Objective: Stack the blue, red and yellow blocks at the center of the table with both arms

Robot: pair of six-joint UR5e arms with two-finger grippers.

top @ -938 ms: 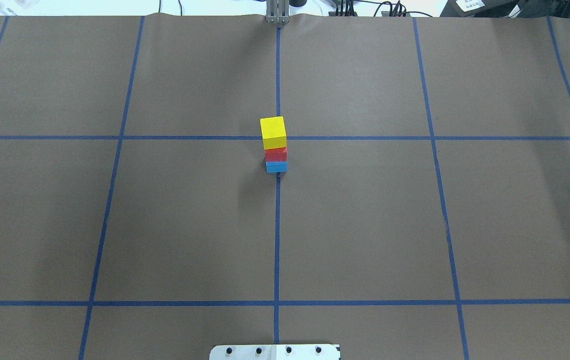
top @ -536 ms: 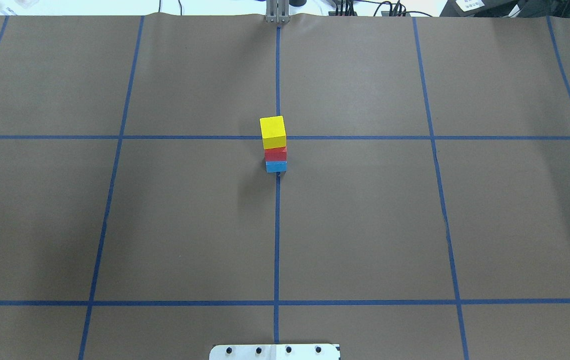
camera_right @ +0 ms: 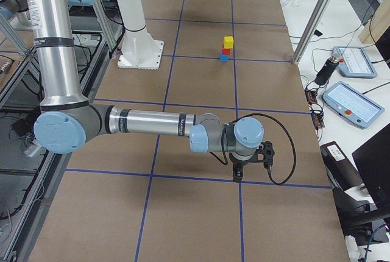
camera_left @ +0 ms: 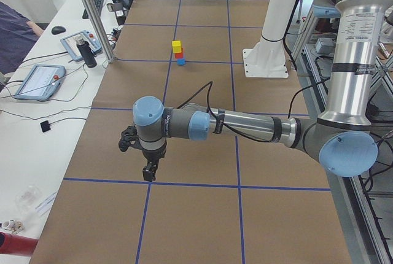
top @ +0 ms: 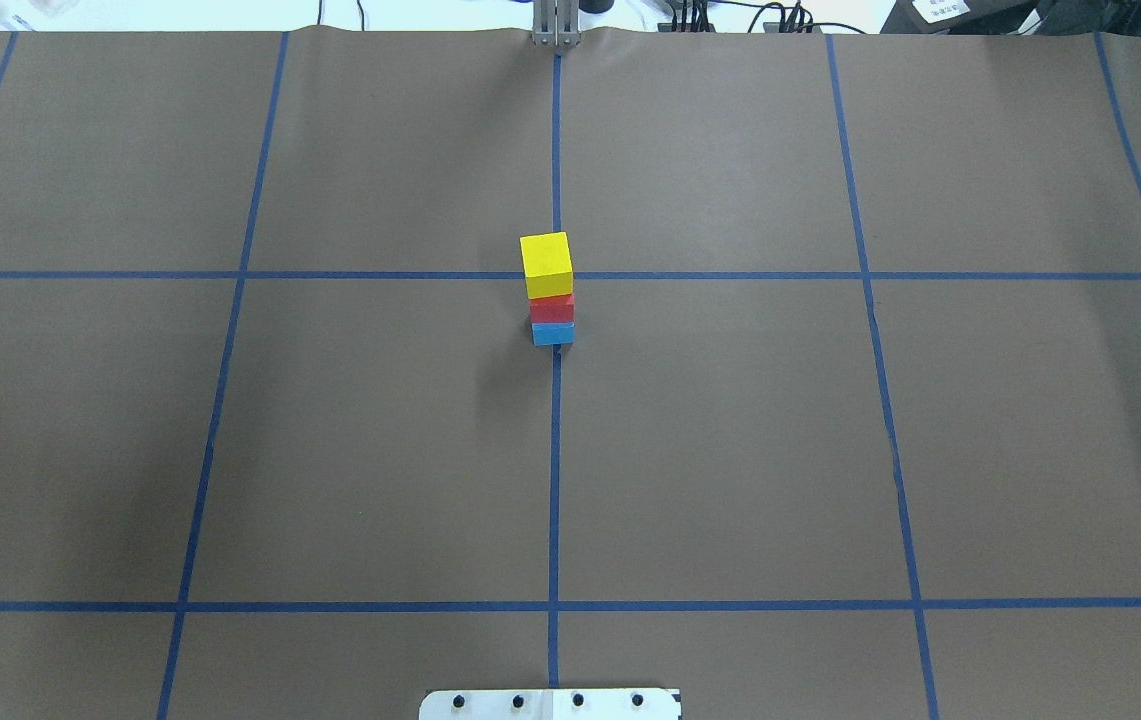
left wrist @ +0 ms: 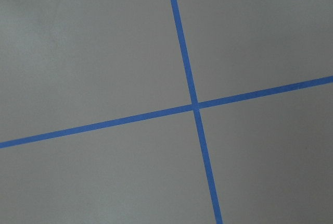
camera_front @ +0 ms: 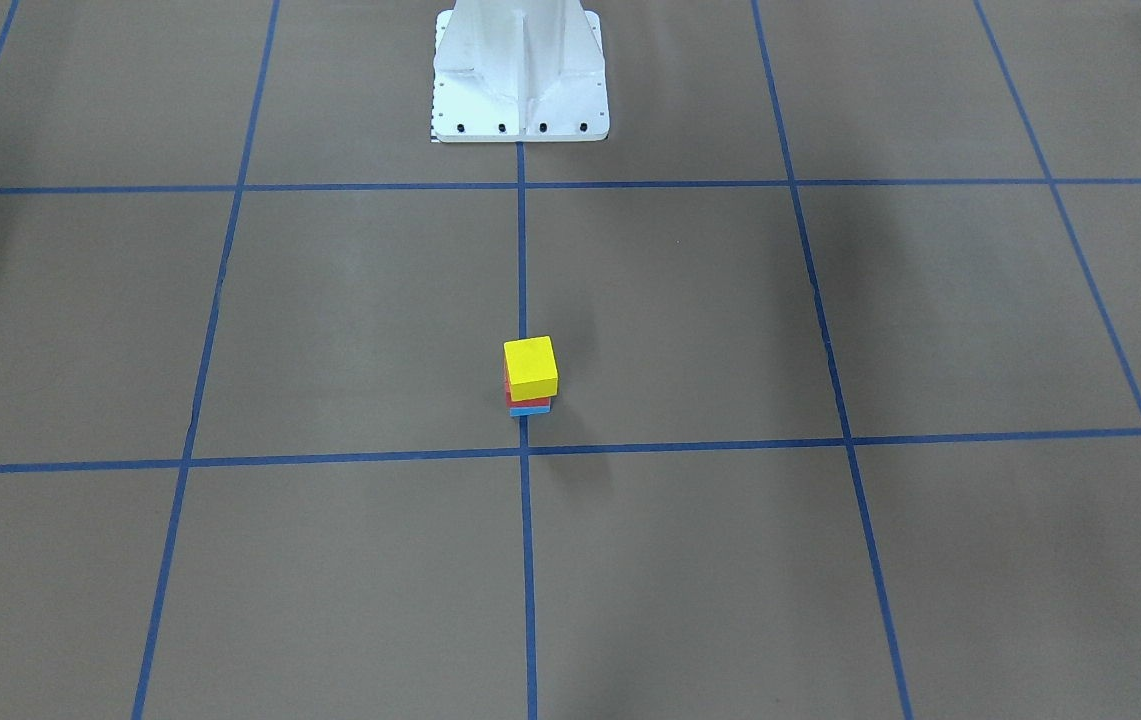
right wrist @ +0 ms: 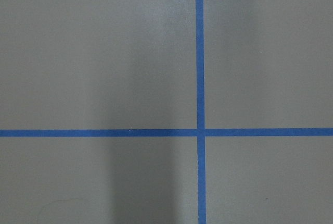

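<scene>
A yellow block (top: 545, 260) sits on a red block (top: 552, 309), which sits on a blue block (top: 553, 335), as one upright stack at the table's central tape crossing. The stack also shows in the front view (camera_front: 530, 366) and in both side views (camera_left: 177, 46) (camera_right: 228, 42). My left gripper (camera_left: 147, 172) hangs over the table's left end, far from the stack. My right gripper (camera_right: 236, 175) hangs over the right end. Both show only in the side views, so I cannot tell whether they are open or shut. Both wrist views show only brown paper and blue tape.
The brown table cover (top: 730, 450) carries a grid of blue tape lines. The robot's white base (camera_front: 520, 80) stands at the near edge. Teach pendants (camera_left: 37, 80) (camera_right: 353, 100) and cables lie on the white benches beside the table. A person's arm (camera_left: 15, 37) shows at the left view's edge.
</scene>
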